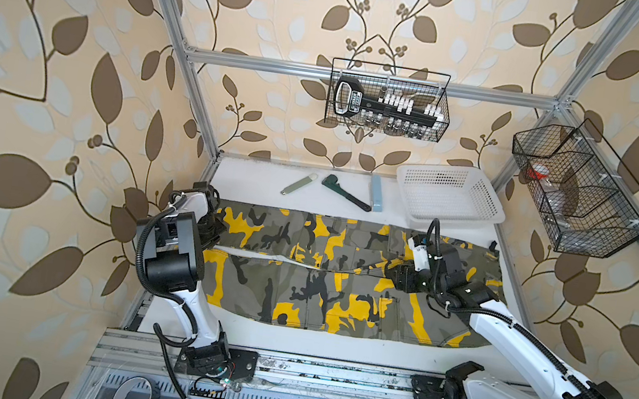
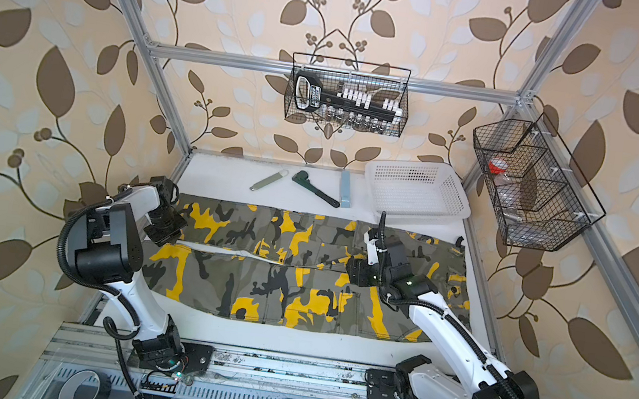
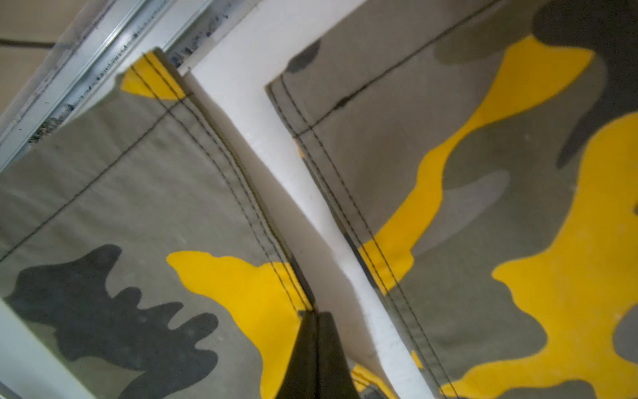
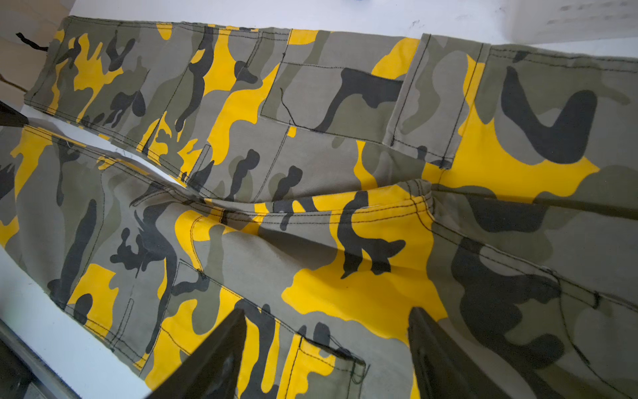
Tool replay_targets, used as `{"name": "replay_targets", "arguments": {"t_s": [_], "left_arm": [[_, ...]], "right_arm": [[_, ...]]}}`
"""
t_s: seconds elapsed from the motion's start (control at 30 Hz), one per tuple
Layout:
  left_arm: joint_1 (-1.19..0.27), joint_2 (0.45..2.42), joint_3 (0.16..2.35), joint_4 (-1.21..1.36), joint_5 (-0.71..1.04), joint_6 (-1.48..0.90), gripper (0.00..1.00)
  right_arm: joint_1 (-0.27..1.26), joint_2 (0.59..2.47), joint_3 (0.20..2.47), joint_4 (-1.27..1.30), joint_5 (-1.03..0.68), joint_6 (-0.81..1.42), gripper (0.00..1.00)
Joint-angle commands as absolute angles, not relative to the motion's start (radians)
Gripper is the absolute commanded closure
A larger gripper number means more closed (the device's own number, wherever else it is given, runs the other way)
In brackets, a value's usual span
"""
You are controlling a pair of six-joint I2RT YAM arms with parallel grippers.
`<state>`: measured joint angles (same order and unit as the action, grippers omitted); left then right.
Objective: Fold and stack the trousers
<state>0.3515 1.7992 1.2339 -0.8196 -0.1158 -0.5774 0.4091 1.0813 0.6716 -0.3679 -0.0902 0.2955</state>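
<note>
Trousers (image 1: 318,292) lie spread flat across the table (image 1: 290,341), legs left and waist right, no fold or stack made yet; left gripper (image 3: 313,316) is clamped on the near leg's inner edge, right gripper (image 4: 327,311) hangs spread apart over the crotch.

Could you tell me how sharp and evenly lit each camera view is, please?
Both top views: even light, wide lens splays the frame posts. Left wrist view: trousers slightly soft, left tool a dark blur. Right wrist view: trousers crisp, right tool blurred up close.
</note>
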Motion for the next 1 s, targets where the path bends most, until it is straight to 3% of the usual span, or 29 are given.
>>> {"name": "replay_targets", "arguments": {"t_s": [0.0,0.37,0.53,0.57,0.63,0.7,0.87,0.97], "left_arm": [[0.331,1.675,1.294,-0.942,-0.204,-0.569,1.0],[0.283,1.262,1.29,-1.22,-0.462,-0.698,1.0],[0.284,1.181,1.162,-1.187,-0.409,-0.668,1.0],[0.285,1.201,1.146,-1.182,-0.399,-0.672,0.94],[0.289,1.246,1.141,-1.16,-0.396,-0.686,0.66],[0.304,1.288,1.145,-1.101,-0.357,-0.694,0.51],[0.322,1.472,1.19,-0.986,-0.285,-0.745,0.29],[0.332,1.583,1.19,-0.931,-0.245,-0.793,0.28]], "right_arm": [[0.407,1.089,0.646,-0.35,-0.109,0.299,0.25],[0.389,1.124,0.659,-0.336,-0.152,0.254,0.26],[0.382,1.142,0.664,-0.329,-0.178,0.235,0.26],[0.38,1.146,0.665,-0.325,-0.184,0.232,0.26],[0.381,1.148,0.665,-0.325,-0.186,0.233,0.25],[0.381,1.145,0.662,-0.324,-0.187,0.238,0.26],[0.381,1.118,0.644,-0.325,-0.183,0.245,0.25],[0.377,1.109,0.638,-0.33,-0.18,0.245,0.25]]}}
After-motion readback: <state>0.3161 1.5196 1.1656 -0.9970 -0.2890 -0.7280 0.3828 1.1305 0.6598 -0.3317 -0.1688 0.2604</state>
